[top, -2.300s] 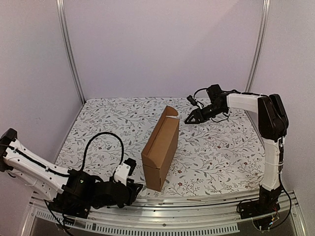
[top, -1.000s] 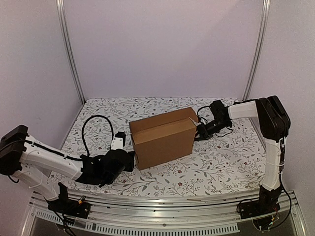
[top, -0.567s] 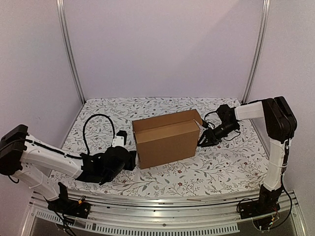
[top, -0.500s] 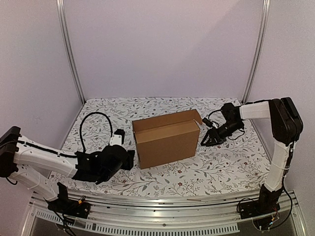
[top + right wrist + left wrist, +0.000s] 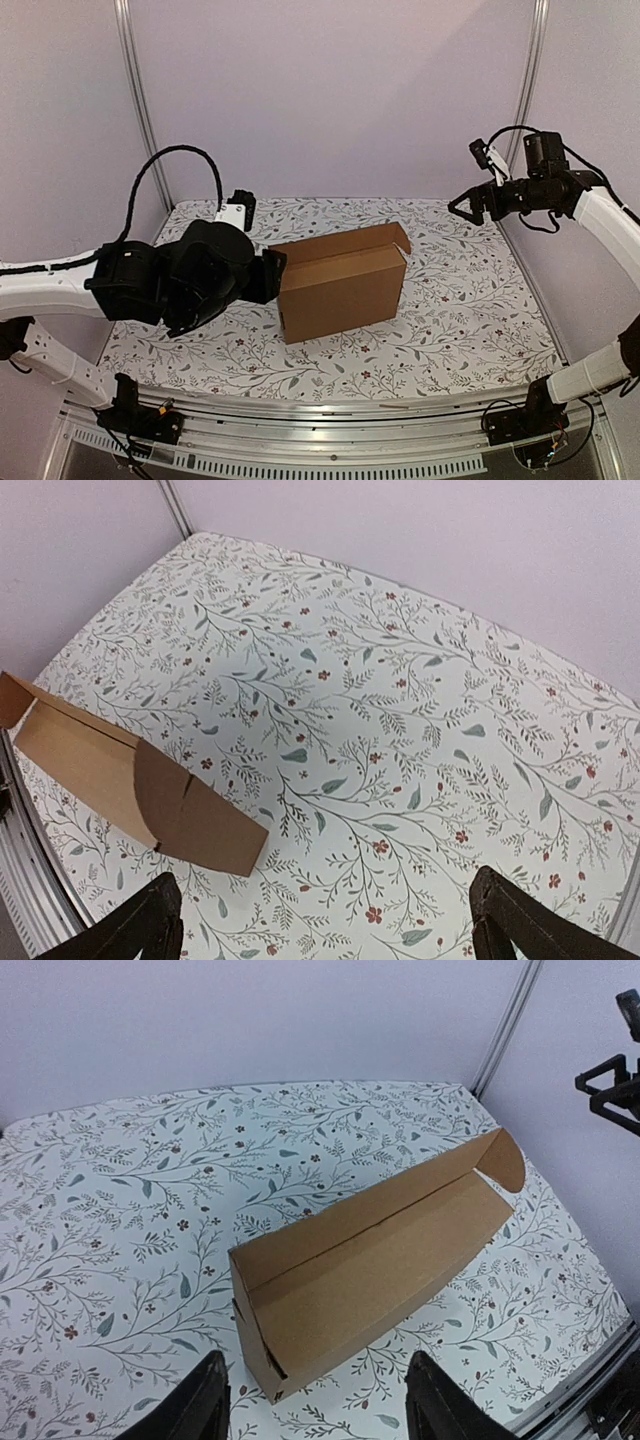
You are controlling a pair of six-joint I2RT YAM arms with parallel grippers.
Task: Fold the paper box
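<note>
The paper box (image 5: 340, 290) stood on its long narrow side near the middle of the bench (image 5: 450, 310), and neither arm had hold of it. The left gripper (image 5: 318, 1380) hung above and just beside the box's left end, its fingers apart with nothing between them. The right gripper (image 5: 466, 206) was high and well apart from the box, jaws spread wide and empty.

We judged the fold close to done but not secure. A rounded tab (image 5: 400, 238) stood up at the right end, and the left end showed a dark gap at its lower corner. With nothing pinning the lid, the cardboard's own spring could lift it open. Standing on that narrow side, the box could tip or skid across the bench if one gripper pushed without the other bracing it. The left wrist sat near enough to knock it.
</note>
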